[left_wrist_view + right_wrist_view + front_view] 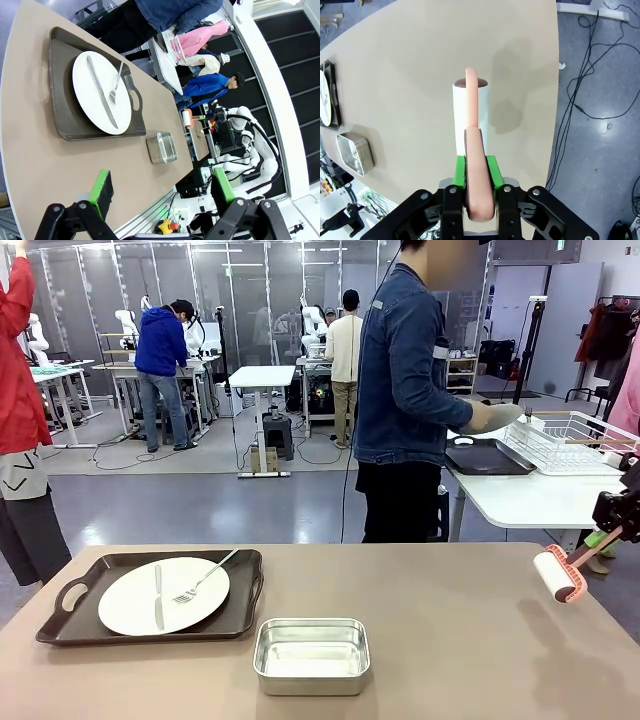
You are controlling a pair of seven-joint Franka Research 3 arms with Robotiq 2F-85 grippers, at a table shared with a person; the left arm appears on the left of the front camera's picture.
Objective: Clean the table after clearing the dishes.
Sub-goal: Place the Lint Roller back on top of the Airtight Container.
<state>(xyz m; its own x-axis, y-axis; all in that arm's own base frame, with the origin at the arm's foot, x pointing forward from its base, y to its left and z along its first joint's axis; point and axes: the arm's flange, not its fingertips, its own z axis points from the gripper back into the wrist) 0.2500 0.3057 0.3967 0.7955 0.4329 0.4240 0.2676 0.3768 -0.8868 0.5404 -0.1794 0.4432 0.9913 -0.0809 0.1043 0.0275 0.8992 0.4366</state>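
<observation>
evidently the clearing is only part done: on the left of the tan worktop (430,640) a dark tray (240,610) carries a white plate (125,605) with a knife (158,597) and a fork (205,580) laid across it. a small steel pan (311,655) sits just beside the tray on the robot's side. the person (405,390) at the far side is turned toward a white side worktop (520,502), where a second dark tray (488,458) lies next to a wire rack (575,445); that looks like the drop-off for cleared dishes. the right claw (603,537) is clamped tight on the pink handle of a lint roller (555,576), with the handle pinched between the green pads so the white roll juts out ahead of the fingers. it hangs over the bare right end of the worktop, and the roll's shadow falls apart from it, so the roll seems lifted clear. that end has no dishes in the way, which is probably why the roller waits there. the left claw (162,192) hovers above the near edge with its jaws spread wide and nothing between them. it points nearly level across the worktop, with the tray and plate off to one side of its view, but it may be waiting to deal with them before rolling reaches that side.
</observation>
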